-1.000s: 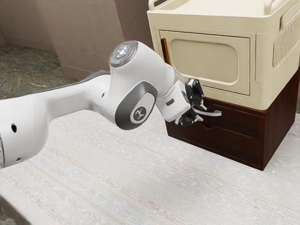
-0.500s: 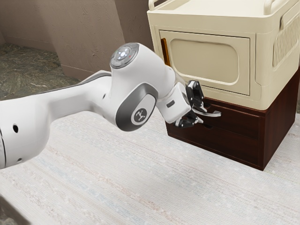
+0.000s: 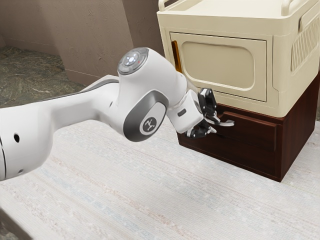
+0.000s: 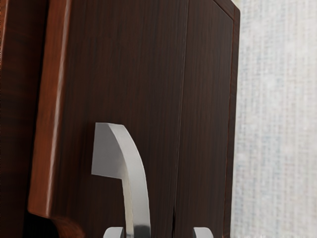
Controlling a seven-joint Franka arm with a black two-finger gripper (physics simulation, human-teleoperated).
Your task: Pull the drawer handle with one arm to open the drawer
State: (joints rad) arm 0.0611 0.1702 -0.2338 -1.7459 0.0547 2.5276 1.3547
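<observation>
I have the gripper [image 3: 214, 125] in front of the chest [image 3: 299, 135], at its upper drawer [image 3: 252, 131], with the arm [image 3: 95, 102] coming in from the exterior view's left. Its fingers [image 4: 203, 233] stand well apart with the handle [image 3: 227, 123] between them. In the wrist view the handle runs close by one fingertip, and there is a plain gap to the other, so I don't have it clamped from both sides.

The handle is on the front of the chest's upper drawer, its curved free end showing past the gripper. Compared with half a second ago, it sits slightly nearer the arm and a little lower in the exterior view. The drawer has come with it: its front now stands out a little from the chest, where it looked flush before. From the wrist view I can see the drawer's reddish top edge [image 4: 49, 114] and a dark gap beside it, so I call it slightly open.

My hand has eased back a touch over the same span, and the arm's big joint sits a bit lower. The chest itself hasn't shifted on the table [image 3: 130, 195]; the lower drawer [image 3: 235, 152] looks closed, and the cream box [image 3: 220, 60] rests on top of the chest as it did.
</observation>
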